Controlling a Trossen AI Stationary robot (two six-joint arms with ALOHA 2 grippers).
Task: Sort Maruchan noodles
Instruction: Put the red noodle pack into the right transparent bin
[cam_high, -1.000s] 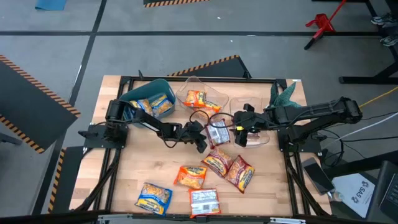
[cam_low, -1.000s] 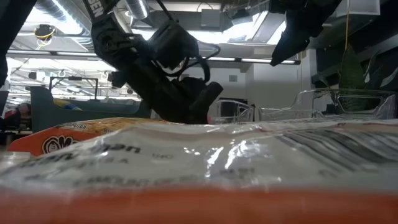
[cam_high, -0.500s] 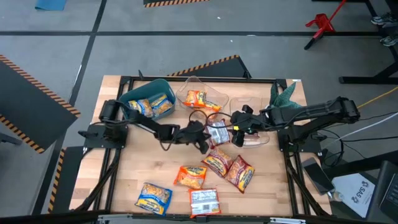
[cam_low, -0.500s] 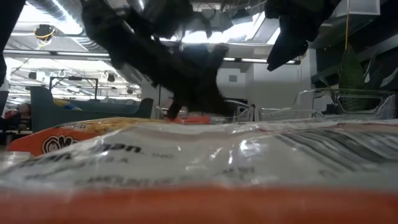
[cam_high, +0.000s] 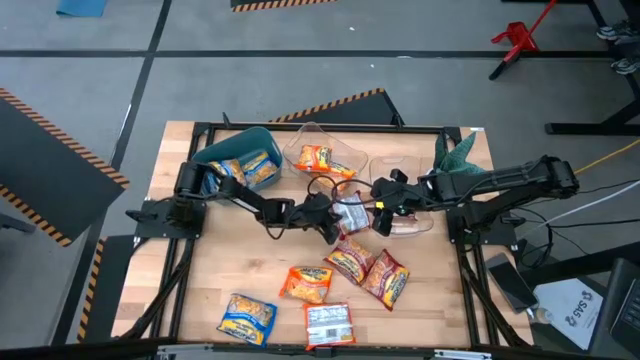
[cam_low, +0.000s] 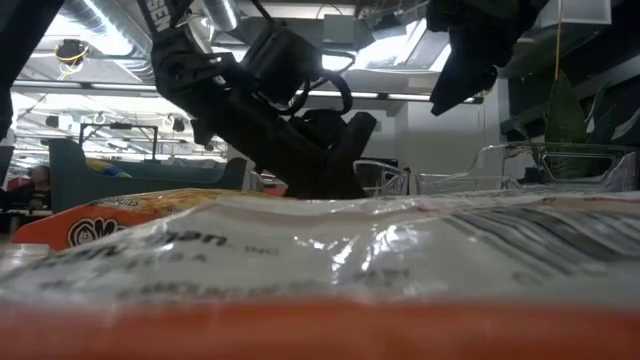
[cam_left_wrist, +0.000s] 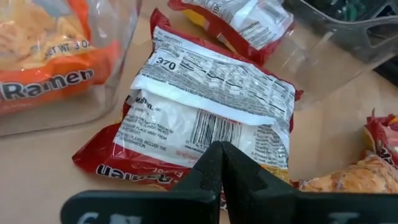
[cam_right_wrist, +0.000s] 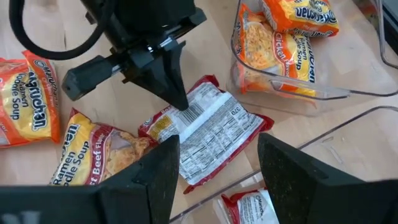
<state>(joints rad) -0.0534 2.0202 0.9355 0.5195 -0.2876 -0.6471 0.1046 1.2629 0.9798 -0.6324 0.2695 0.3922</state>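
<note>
- At about ten o'clock on the tabletop a teal bin holds blue-and-yellow noodle packets.
- At about seven o'clock another blue-and-yellow packet lies flat on the wood.
- The left hand sits near the tabletop's centre with its fingers pressed fully together, holding nothing; their tip rests on a red-and-white packet lying back-side up.
- At twelve o'clock a clear container holds orange packets.
- At six o'clock a white-backed packet lies closest to the front edge, with an orange packet just beyond it.
- Right of that, two more packets lie side by side, touching.
- The right hand hovers at one o'clock from the centre, above the red-and-white packet, its fingers spread partway and empty.
- Beneath it a second clear container holds a red-and-white packet.
- At two o'clock sits a green plant-like thing.
</note>
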